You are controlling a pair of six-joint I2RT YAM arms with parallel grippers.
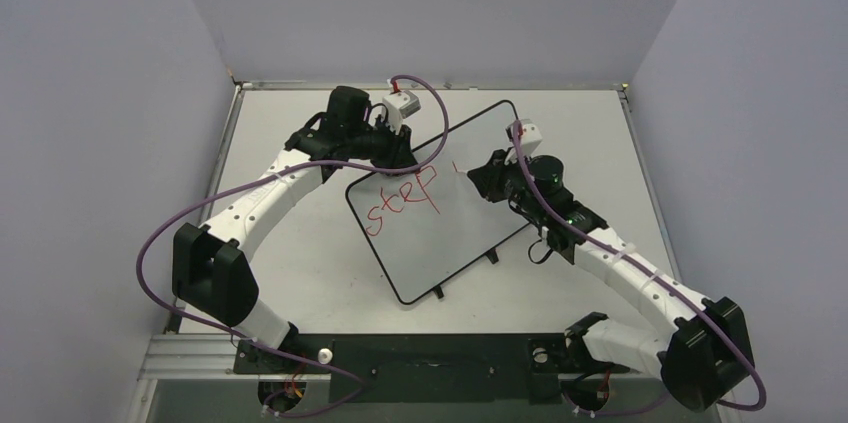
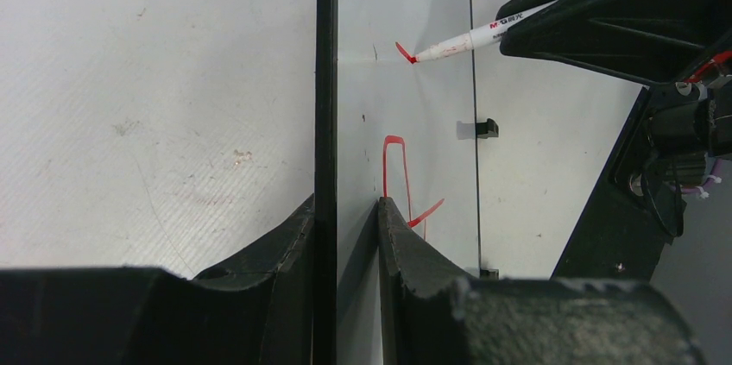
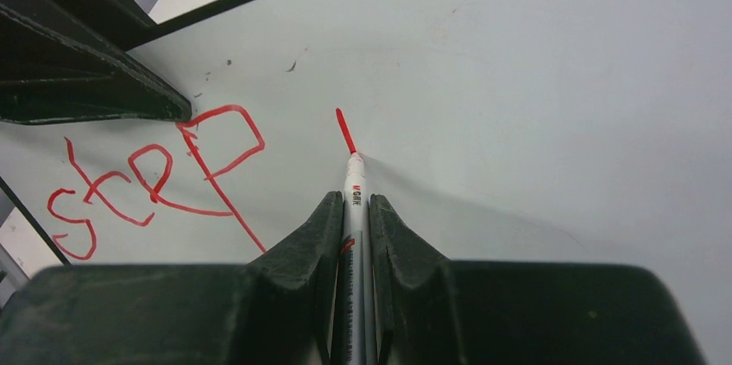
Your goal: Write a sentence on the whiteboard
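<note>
A large flat white whiteboard with rounded corners and a thin black frame is held up at a tilt, turned on the diagonal, over the middle of the pale grey tabletop, its small black feet along the near right edge. The sentence, uneven red handwritten marker lettering, reads "step" and slants across the board's left half.

The left arm bows out from its base at the near left, elbow close to the table's left side, forearm reaching up and to the right to the board's far left edge. There the left gripper points more sideways than down. Its black fingers are clamped on the whiteboard, one on each side of the frame.

The right arm rises from the near right, bends at the elbow, and stretches up and to the left over the board's right part. The right gripper is closed tight on a slim white marker with a red tip, the barrel running straight out between the fingers. The tip touches the board at the lower end of a short red stroke, just right of the "p".
</note>
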